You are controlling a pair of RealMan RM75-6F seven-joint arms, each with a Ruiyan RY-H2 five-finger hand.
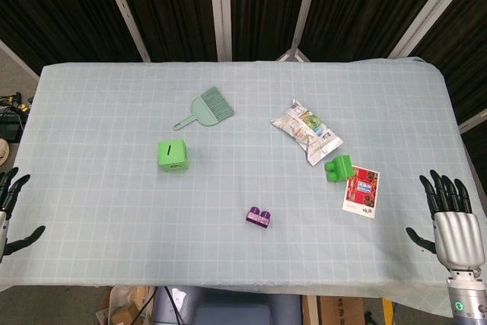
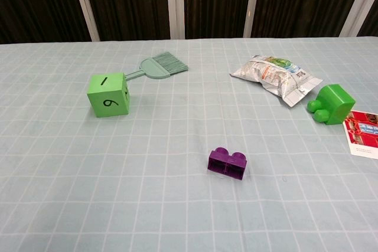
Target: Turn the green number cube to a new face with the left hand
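Note:
The green number cube (image 1: 173,155) (image 2: 108,95) sits on the table left of centre, with a 1 on its top face and a 6 or 9 on the face toward me. My left hand (image 1: 9,211) shows only at the left edge of the head view, fingers spread, holding nothing, well away from the cube. At the lower right of the head view my right hand (image 1: 450,215) has its fingers apart and holds nothing. The chest view shows neither hand.
A green hand brush (image 1: 207,108) (image 2: 157,66) lies behind the cube. A silver snack bag (image 1: 306,130) (image 2: 276,75), a green block (image 1: 339,167) (image 2: 331,104) and a card (image 1: 362,191) (image 2: 362,134) lie right. A purple block (image 1: 259,218) (image 2: 227,163) sits near the front.

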